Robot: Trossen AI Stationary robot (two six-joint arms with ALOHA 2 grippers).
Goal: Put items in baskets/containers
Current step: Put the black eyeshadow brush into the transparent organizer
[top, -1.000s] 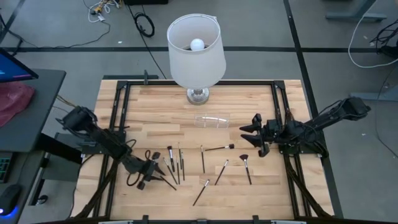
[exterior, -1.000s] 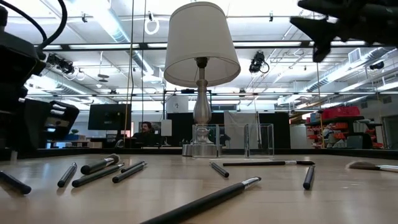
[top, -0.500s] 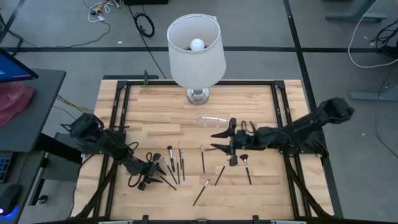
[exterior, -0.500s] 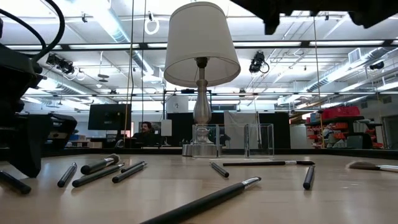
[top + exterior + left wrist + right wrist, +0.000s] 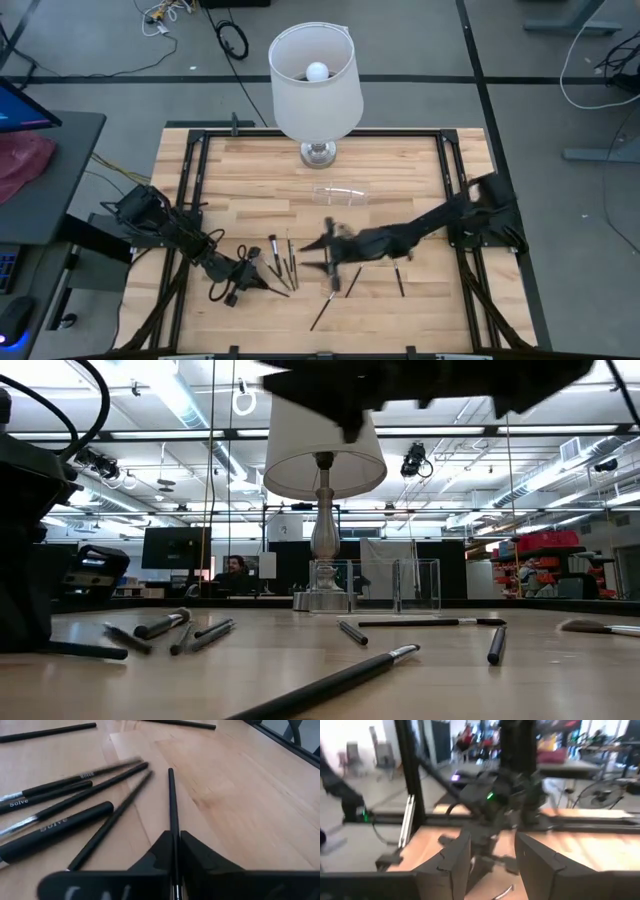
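Several thin makeup brushes (image 5: 285,258) lie on the wooden table (image 5: 420,160), with more of them to the right (image 5: 398,280) and toward the near edge (image 5: 322,310). The clear plastic box (image 5: 340,193) stands in front of the lamp's foot; the low view shows it too (image 5: 375,588). At the near left, my left gripper (image 5: 255,283) sits low over the wood, shut on one dark brush (image 5: 276,289). My right gripper (image 5: 320,256) reaches across the table's middle, above the brushes. It is open (image 5: 492,855) with nothing between its fingers. My left gripper pinches the slim dark handle (image 5: 172,820) of one brush between its two fingers (image 5: 195,850). It comes slanting down from the table's left, and the handle runs straight on ahead, along the fingers. The brush lies nearly level, close above the wood (image 5: 85,650); whether its free end touches, I cannot tell.
A white-shaded lamp (image 5: 315,80) stands at the far middle of the table. A black frame (image 5: 190,170) runs round the tabletop's edges. Other dark brushes (image 5: 75,805) lie close beside the held one. Bare wood shows at the far left and near right.
My right gripper has swept from the table's right edge toward the left, out over the middle brushes, staying open. My left gripper has sunk a little and taken hold of one dark brush, which now lies level; the brushes beside it have shifted.
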